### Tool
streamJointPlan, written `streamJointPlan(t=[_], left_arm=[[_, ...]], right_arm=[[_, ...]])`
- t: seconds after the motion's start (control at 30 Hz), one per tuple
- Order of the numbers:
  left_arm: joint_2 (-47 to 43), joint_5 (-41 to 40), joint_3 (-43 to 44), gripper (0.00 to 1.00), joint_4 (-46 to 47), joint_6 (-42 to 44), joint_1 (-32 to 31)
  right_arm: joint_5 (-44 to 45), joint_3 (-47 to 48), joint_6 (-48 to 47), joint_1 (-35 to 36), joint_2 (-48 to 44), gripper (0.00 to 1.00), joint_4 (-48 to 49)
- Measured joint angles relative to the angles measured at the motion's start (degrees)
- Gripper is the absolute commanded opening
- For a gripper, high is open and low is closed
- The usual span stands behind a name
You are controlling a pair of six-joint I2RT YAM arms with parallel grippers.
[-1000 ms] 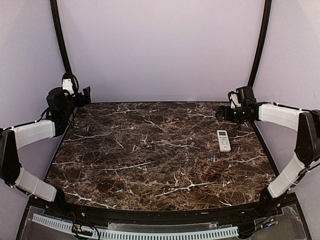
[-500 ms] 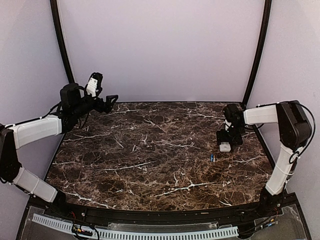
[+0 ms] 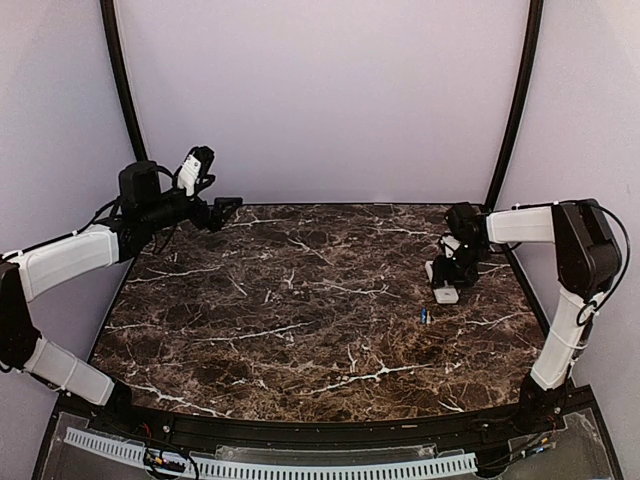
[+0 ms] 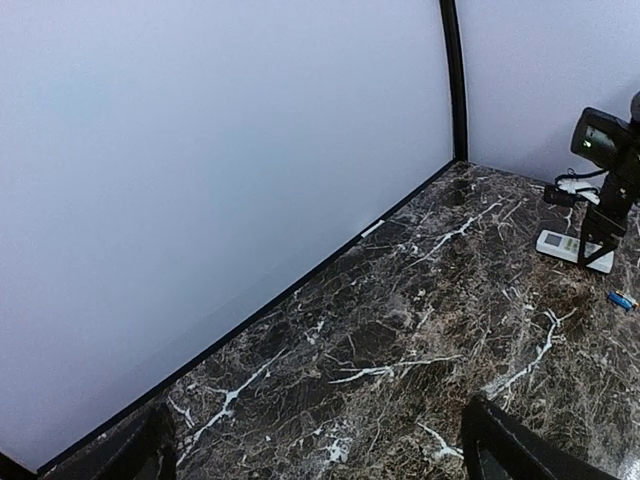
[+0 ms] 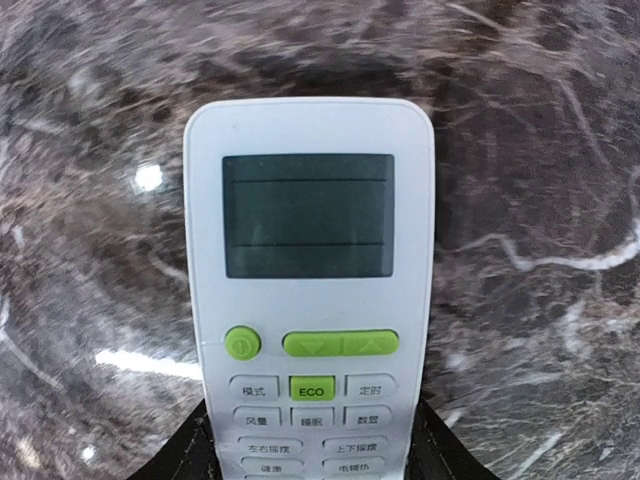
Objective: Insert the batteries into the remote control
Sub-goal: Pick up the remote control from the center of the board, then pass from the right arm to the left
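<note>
Fingers [image 5: 192,458] of right gripper [image 5: 312,445] snug on remote control [image 5: 310,250] sides; left gripper [image 4: 320,440] — wide, empty

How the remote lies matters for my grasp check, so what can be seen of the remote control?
The remote control is a white plastic handset with a blank grey display at its top, a round green button, a long green one, a green ECO key and rows of white labelled keys. It lies flat, face up, on the dark marble table, toward its right side. The right hand straddles its button end, dark fingers at both long edges; they press it.
</note>
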Motion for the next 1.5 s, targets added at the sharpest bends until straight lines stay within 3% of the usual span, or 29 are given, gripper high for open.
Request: streamJointPlan(t=[0.23, 0.43, 0.63, 0.77, 0.9, 0.97, 1.27, 1.33, 1.4, 1.5], left_arm=[[0.0, 4.4, 2.5, 0.99, -8.9, 15.7, -6.5], [2.2, 5.8, 2.5, 0.99, -16.2, 33.8, -15.9], [8.5, 4.0, 2.5, 0.97, -18.5, 44.7, -20.7], [11.1, 2.7, 2.5, 0.92, -19.6, 49.3, -22.6], [11.7, 1.8, 2.5, 0.8, -20.0, 51.8, -24.4], [11.9, 1.5, 2.5, 0.66, -19.9, 52.3, -24.9], [15.1, -0.9, 2.9, 0.44, -19.5, 52.2, -25.4], [15.4, -1.2, 3.3, 0.34, -19.3, 52.1, -25.4], [15.6, -1.7, 3.6, 0.14, -19.1, 52.2, -25.5], [15.6, -2.7, 3.7, 0.01, -20.6, 54.5, -25.9]], right_arm=[[-14.9, 6.6, -7.5, 2.6, -1.4, 0.18, -4.9], [-29.8, 11.5, -10.9, 12.8, -2.4, 0.17, -4.9], [-35.3, 14.8, -13.6, 24.3, -1.2, 0.16, -4.9], [-37.2, 16.5, -15.0, 27.3, 1.1, 0.16, -4.9], [-38.6, 18.4, -16.2, 28.9, 3.9, 0.15, -4.9], [-39.2, 19.3, -16.5, 29.4, 5.2, 0.15, -4.9], [-41.3, 21.0, -18.3, 30.2, 6.3, 0.15, -5.0], [-41.8, 21.0, -18.6, 30.2, 6.3, 0.15, -4.9], [-42.4, 21.0, -18.6, 30.2, 6.3, 0.15, -5.0], [-43.9, 21.0, -17.7, 29.6, 6.3, 0.17, -5.4]])
